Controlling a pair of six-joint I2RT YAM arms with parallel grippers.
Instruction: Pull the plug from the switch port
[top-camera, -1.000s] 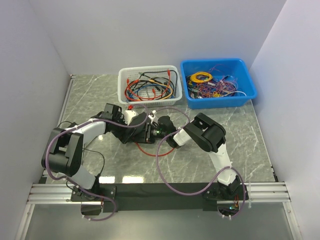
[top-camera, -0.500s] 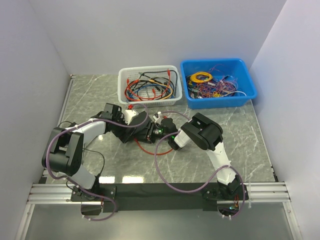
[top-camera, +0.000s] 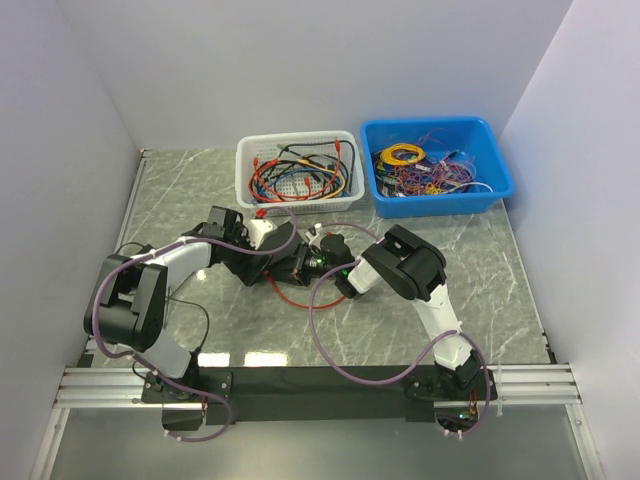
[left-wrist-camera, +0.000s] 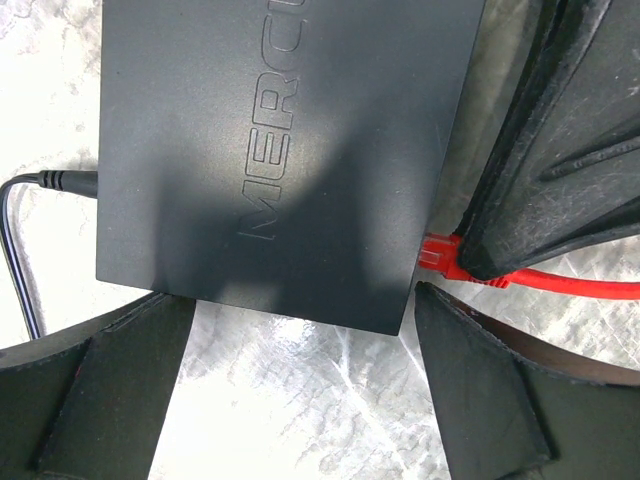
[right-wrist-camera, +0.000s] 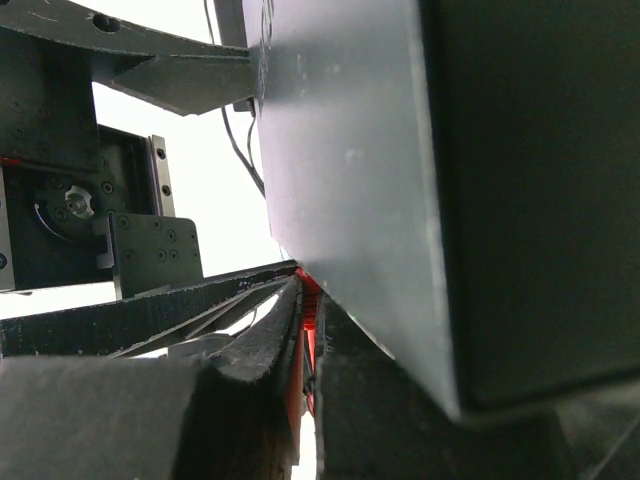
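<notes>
At the middle of the table (top-camera: 480, 290), between the two arms, the switch (left-wrist-camera: 280, 150) lies flat with the red plug (left-wrist-camera: 440, 255) against its port edge, and the red cable (left-wrist-camera: 570, 285) trails off from it. The right gripper (right-wrist-camera: 305, 310) is clenched on the plug, tight against the switch's side. The left gripper (left-wrist-camera: 295, 320) is spread wide, its fingers (left-wrist-camera: 110, 390) flanking the switch's near end; whether they touch it I cannot tell.

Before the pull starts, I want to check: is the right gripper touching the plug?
Touching. The right wrist view shows the right gripper shut tight on the red plug.
</notes>
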